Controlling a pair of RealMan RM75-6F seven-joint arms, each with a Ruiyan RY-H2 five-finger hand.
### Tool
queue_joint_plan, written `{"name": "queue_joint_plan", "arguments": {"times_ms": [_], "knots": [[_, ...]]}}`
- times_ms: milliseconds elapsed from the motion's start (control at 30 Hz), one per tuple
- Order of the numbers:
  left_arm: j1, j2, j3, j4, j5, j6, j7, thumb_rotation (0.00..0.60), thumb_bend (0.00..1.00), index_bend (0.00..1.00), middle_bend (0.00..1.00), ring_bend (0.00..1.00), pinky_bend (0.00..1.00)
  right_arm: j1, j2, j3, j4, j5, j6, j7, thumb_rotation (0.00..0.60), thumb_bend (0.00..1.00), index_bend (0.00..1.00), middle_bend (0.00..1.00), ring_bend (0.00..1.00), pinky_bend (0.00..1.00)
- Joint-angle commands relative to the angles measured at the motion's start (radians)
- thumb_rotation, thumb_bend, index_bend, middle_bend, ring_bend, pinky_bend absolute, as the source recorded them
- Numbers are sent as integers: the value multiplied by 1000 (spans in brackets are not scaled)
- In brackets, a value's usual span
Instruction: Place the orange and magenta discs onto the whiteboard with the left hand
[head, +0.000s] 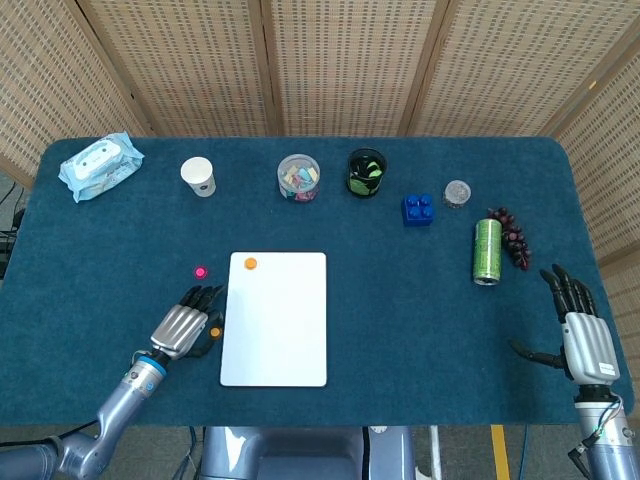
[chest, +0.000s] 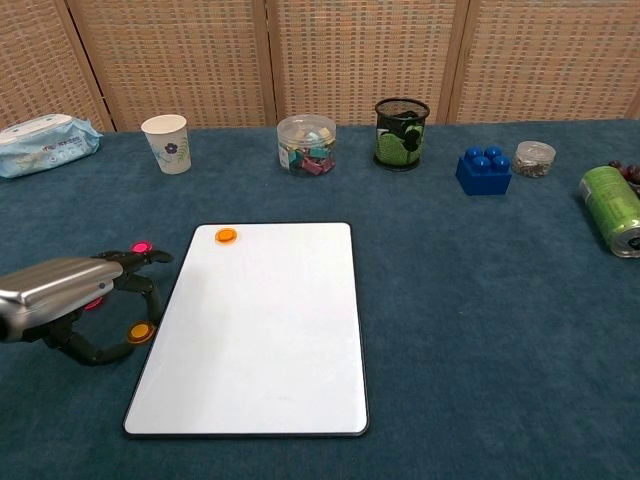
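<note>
The whiteboard (head: 275, 330) (chest: 262, 340) lies flat at the table's front centre. One orange disc (head: 250, 263) (chest: 227, 236) sits on its far left corner. A second orange disc (head: 215, 331) (chest: 140, 332) lies on the cloth just off the board's left edge. My left hand (head: 183, 326) (chest: 62, 295) is low beside it, closing in on that disc with thumb and a curled finger. A magenta disc (head: 200, 271) (chest: 141, 247) lies on the cloth just beyond the fingertips. The chest view shows a pink spot under the hand. My right hand (head: 582, 338) rests open at the front right.
Along the far edge stand a wipes pack (head: 100, 165), a paper cup (head: 199, 176), a clip jar (head: 298, 177), a mesh pen cup (head: 366, 173), a blue brick (head: 418, 209) and a small tin (head: 457, 192). A green can (head: 487, 250) and grapes (head: 512, 236) lie at the right.
</note>
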Motion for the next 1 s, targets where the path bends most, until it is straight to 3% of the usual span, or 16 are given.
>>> {"name": "queue_joint_plan", "arguments": {"times_ms": [33,267,567,733,1000], "knots": [[2,6,-3,-7,5,7,-3,600,347,529,0,0,0,0,0,0,0,0,-1,0,600,131,0,0,0,0],[-10,31,-36,-38,-3,12,9,600,344,529,0,0,0,0,1,0,-2,2,-2,0,600,131,0,0,0,0],[-106,34,-160,-74,-135,-65,137,600,339,529,0,0,0,1,2,0,-4,4,-5,3,600,131,0,0,0,0],[-195,-28,-242,2,-214,-129,160,600,336,529,0,0,0,2,4,1,-5,7,-9,3,600,131,0,0,0,0],[-311,-126,-293,135,-300,-211,199,600,334,529,0,0,0,4,7,2,-8,15,-19,10,600,131,0,0,0,0]]}}
